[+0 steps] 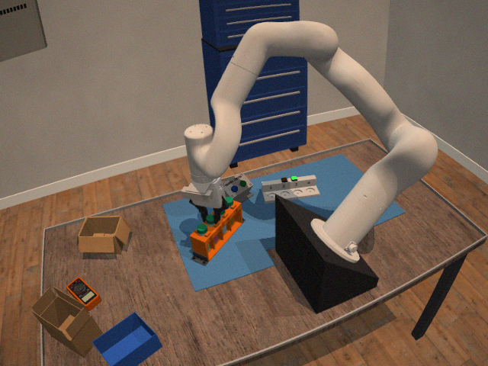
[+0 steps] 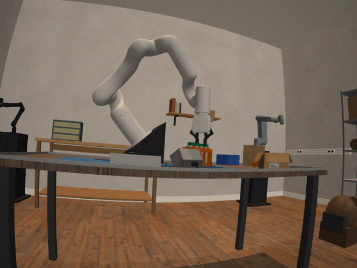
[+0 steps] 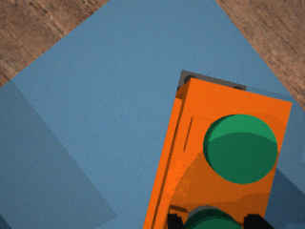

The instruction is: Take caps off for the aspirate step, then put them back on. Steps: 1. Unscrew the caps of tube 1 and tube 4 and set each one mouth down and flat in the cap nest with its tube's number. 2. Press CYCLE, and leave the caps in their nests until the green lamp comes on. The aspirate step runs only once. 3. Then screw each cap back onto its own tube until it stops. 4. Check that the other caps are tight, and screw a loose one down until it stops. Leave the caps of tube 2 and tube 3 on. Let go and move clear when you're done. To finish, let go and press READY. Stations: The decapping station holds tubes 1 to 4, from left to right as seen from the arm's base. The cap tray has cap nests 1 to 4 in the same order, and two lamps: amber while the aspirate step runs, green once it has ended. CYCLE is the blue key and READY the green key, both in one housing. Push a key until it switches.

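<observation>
Bent in a high arch (image 1: 295,39) (image 2: 165,44), wrist pointing straight down over the orange station (image 1: 200,248) (image 2: 208,156) (image 3: 229,106). Fingers (image 1: 210,219) (image 2: 201,144) clamped on tube 2's green cap (image 1: 210,217) (image 2: 201,145) (image 3: 213,223), seated in the row. In wrist view, cap cut off by the lower edge; fingertip contact hard to make out.

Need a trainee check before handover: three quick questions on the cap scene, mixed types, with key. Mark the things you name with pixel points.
1. Multiple choice. Which lamp is lit on the cap tray (image 1: 274,184) (image 2: 135,159)?
A) amber
B) green
C) both
D) neither

2. True or false: a cap lies in nest 3.

3. Fill in the number: at the decapping station (image 1: 200,248) (image 2: 209,157) (image 3: 205,95), the fingertips of the hand (image 1: 210,220) (image 2: 201,144) (image 3: 213,223) are on either side of the cap of tube ___.

Key: 1 B; 2 false; 3 2.
</observation>
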### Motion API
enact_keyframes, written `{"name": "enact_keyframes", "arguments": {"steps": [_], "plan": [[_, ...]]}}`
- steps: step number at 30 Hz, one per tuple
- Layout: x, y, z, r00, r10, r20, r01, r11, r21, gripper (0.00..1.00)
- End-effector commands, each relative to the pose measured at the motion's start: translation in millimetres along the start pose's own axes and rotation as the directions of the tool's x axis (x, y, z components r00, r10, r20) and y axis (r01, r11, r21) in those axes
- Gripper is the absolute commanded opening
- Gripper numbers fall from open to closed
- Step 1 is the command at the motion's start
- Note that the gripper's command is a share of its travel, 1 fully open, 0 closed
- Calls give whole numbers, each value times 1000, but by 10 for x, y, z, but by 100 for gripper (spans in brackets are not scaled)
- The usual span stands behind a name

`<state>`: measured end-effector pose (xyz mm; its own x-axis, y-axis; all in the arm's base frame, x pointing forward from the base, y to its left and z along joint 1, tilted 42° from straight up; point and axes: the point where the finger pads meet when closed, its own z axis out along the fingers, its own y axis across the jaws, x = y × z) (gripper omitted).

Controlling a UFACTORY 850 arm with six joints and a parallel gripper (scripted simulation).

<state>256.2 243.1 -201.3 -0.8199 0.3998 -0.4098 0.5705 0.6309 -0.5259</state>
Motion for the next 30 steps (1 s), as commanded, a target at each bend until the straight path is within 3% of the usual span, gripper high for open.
{"name": "enact_keyframes", "arguments": {"steps": [1,5,21,30], "plan": [[0,8,-8,1000,0,0,0,1000,-2,0],[0,8,-8,1000,0,0,0,1000,-2,0],[0,9,-8,961,277,-1,-277,961,-2,0],[0,9,-8,896,444,-1,-444,896,-2,0]]}}
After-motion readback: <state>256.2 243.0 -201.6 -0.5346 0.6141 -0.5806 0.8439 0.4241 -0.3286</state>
